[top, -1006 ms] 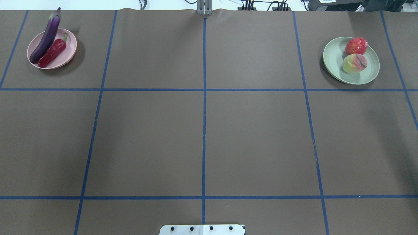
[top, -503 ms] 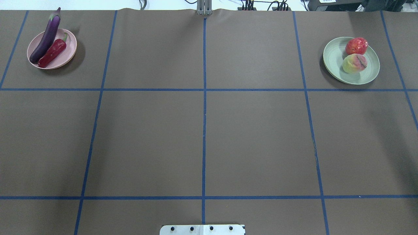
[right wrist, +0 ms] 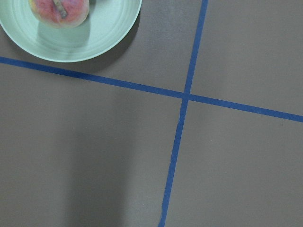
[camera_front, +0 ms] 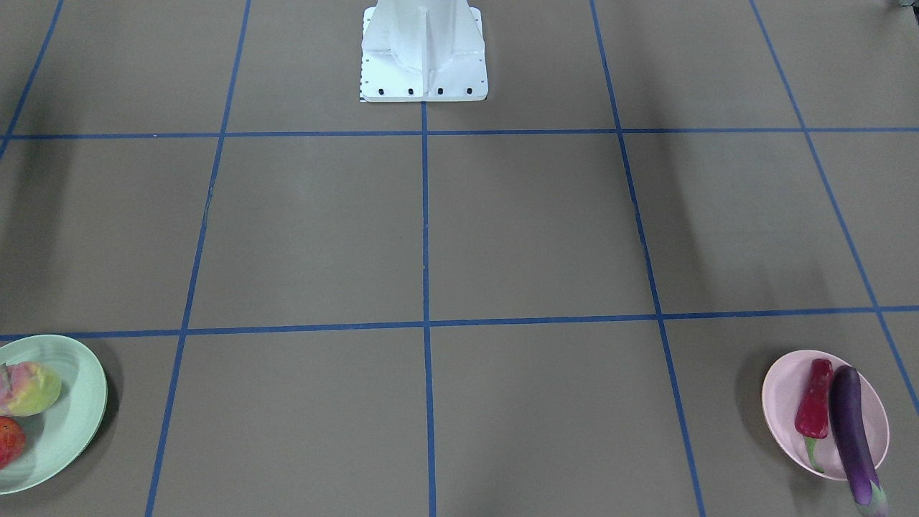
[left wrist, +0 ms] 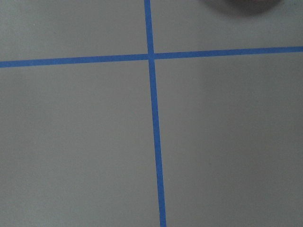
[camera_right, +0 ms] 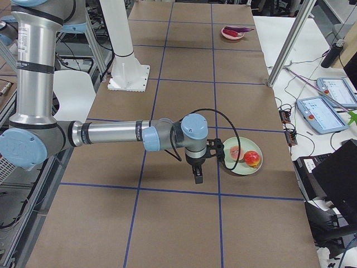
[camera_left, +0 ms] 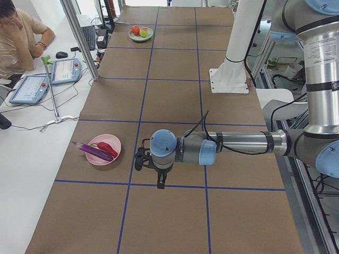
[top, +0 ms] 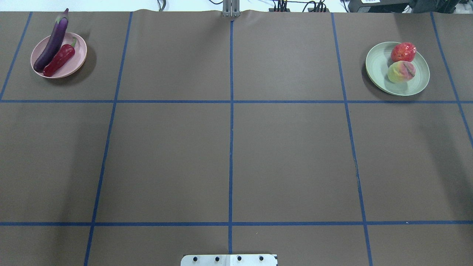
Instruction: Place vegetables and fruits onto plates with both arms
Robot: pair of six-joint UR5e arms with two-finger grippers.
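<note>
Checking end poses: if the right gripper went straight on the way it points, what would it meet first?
The right gripper points straight down, so it would likely meet the bare brown table cover near a blue tape crossing, beside the mint plate, not on it. Height is hard to judge.

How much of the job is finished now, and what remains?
Done: the eggplant and chili lie on the pink plate, the peach and red fruit on the green plate. In hand: nothing shows at the left gripper or right gripper. Left: no loose produce shows on the table.
</note>
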